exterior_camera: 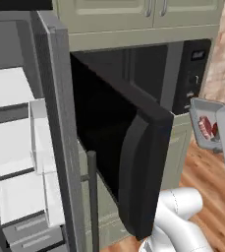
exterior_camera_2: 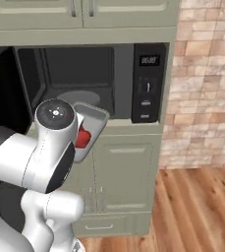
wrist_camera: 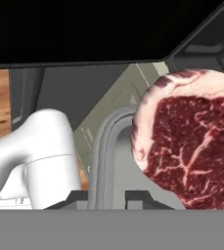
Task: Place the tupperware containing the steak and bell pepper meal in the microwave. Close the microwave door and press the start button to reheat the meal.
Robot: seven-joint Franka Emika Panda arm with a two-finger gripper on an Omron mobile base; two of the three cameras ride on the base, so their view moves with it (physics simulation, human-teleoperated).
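I hold the tupperware (exterior_camera: 208,123) up in the air in front of the microwave (exterior_camera_2: 89,81), and it is not inside yet. My end effector (wrist_camera: 112,197) is clenched on the tub's rim, with 1 dark fingertip on each side of the grey edge in the hand view. In the left base view the tub hangs to the right of the microwave, just past the black button panel (exterior_camera: 195,74), tipped so its open side faces the camera. In the right base view the tub (exterior_camera_2: 92,125) sits just below the front edge of the microwave's opening, partly hidden behind my round white arm joint (exterior_camera_2: 55,114). Inside the tub I can see the steak and bell pepper meal (wrist_camera: 191,141): a big slab of dark red meat with white streaks and a pale edge fills the right side of the hand view, and a red piece (exterior_camera_2: 83,138) shows in the right base view. The microwave door (exterior_camera: 128,162) is swung wide open toward the left and sticks out into the room. The round grey turntable plate (exterior_camera_2: 79,97) lies bare on the floor of the dark cavity. To the left of the door stands the grey fridge (exterior_camera: 20,147), also open, with white shelves inside. Cream cabinets (exterior_camera_2: 128,177) sit above and below the microwave, by a brick wall (exterior_camera_2: 207,83) and a wood floor (exterior_camera_2: 197,211).
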